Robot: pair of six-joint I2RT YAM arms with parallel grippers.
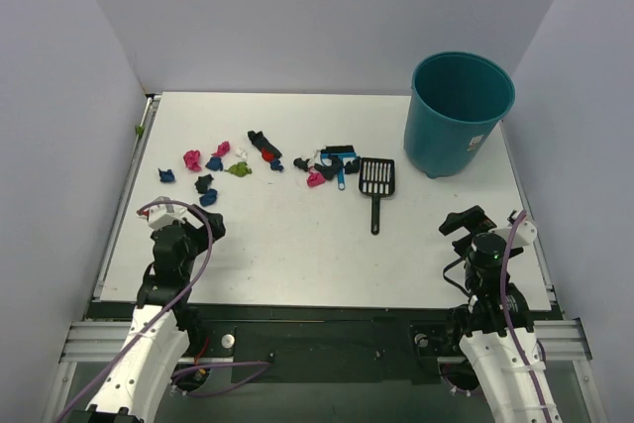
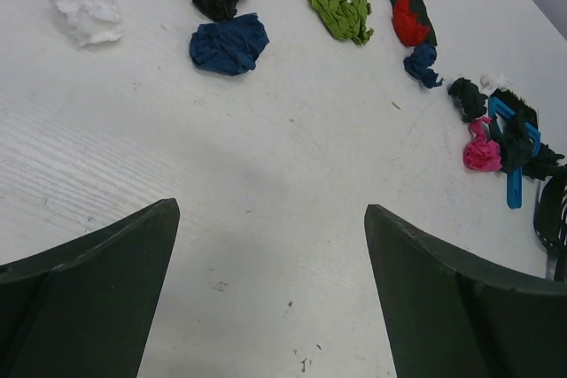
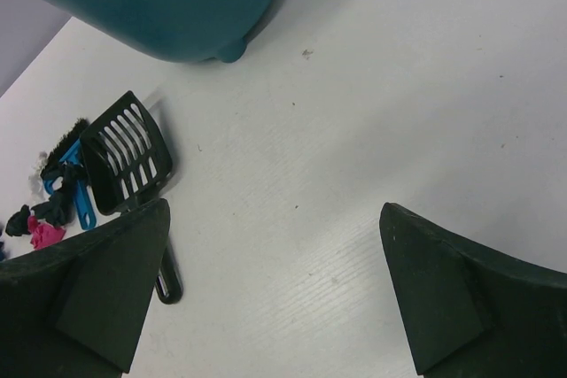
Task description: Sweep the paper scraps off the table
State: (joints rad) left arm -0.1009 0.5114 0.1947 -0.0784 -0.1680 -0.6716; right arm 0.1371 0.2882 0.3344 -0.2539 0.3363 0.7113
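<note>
Far left of the black slotted scoop (image 1: pixel 376 177), a metal rail (image 1: pixel 119 215) runs along the edge of the white desk (image 1: pixel 297 255). Plain pale walls (image 1: pixel 59 96) close in on the left, back and right sides. Near the front edge, well left of the scoop, the left arm (image 1: pixel 170 260) holds its jaws spread wide above bare desk. A broad band of open surface lies between the arms and the scoop's row.

The paper scraps (image 1: pixel 192 158) lie scattered in a loose line left of the scoop, on the back half of the desk. They are pink, dark blue, black, green, white and red crumpled bits, some apart, some bunched. The last few crowd around a small blue brush (image 1: pixel 342 167) just beside the scoop's left side. The scoop lies flat, its handle pointing toward the front edge.

Right of the scoop and further back, a teal round bin (image 1: pixel 451 131) stands upright with its mouth open. Only its own inner wall shows. Right of the scoop near the front edge, the right arm (image 1: pixel 487 260) also holds its jaws wide over bare desk, well apart from scoop and bin.
</note>
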